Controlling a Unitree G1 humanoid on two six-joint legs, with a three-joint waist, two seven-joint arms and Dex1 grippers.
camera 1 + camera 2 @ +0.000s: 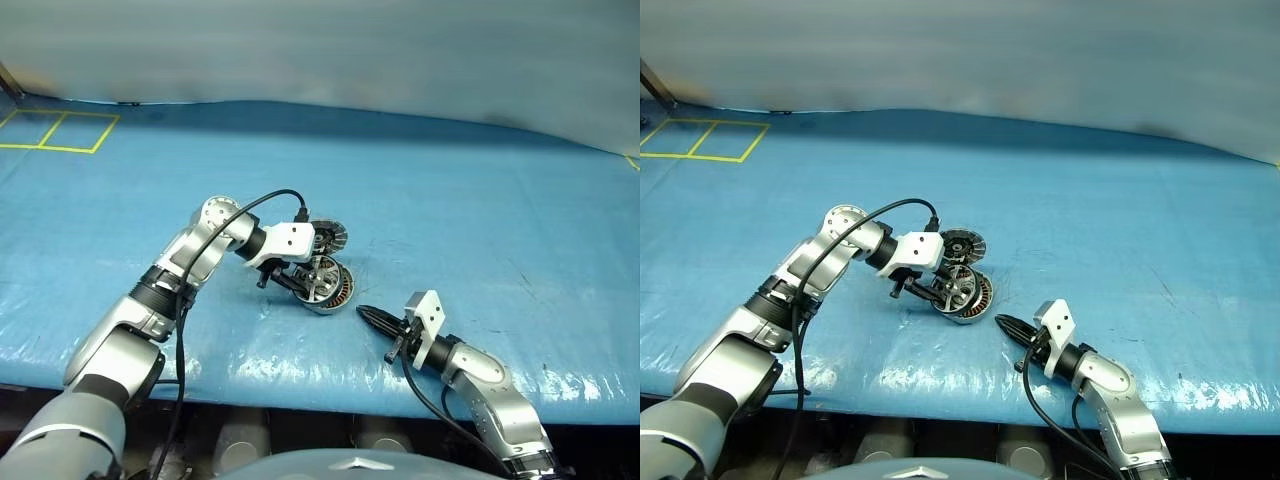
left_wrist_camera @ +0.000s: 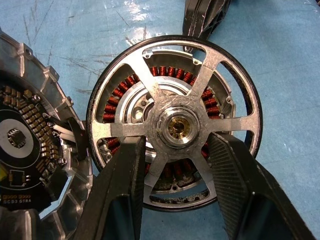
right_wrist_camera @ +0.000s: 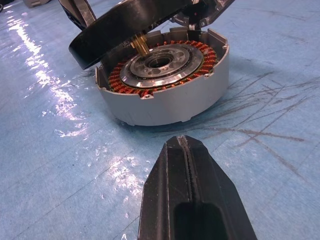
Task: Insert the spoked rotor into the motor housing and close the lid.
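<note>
My left gripper [image 2: 175, 145] is shut on the spoked rotor [image 2: 200, 65], one finger on each side of its brass hub. The silver wheel hangs tilted just above the motor housing [image 3: 165, 107], its shaft pointing down toward the pale centre inside the copper windings [image 3: 200, 50]. The lid [image 1: 326, 237] stands open behind the housing, joined at the rim, and its inner face carries a dark circuit board [image 2: 20, 145]. My right gripper [image 1: 372, 316] is shut with nothing in it, low over the sheet a short way to the right of the housing, pointing at it.
A blue plastic sheet [image 1: 480, 200] covers the table. Yellow tape squares [image 1: 60, 130] mark the far left corner. The table's front edge [image 1: 300, 385] runs just below both arms. A black cable [image 1: 250, 208] loops over the left wrist.
</note>
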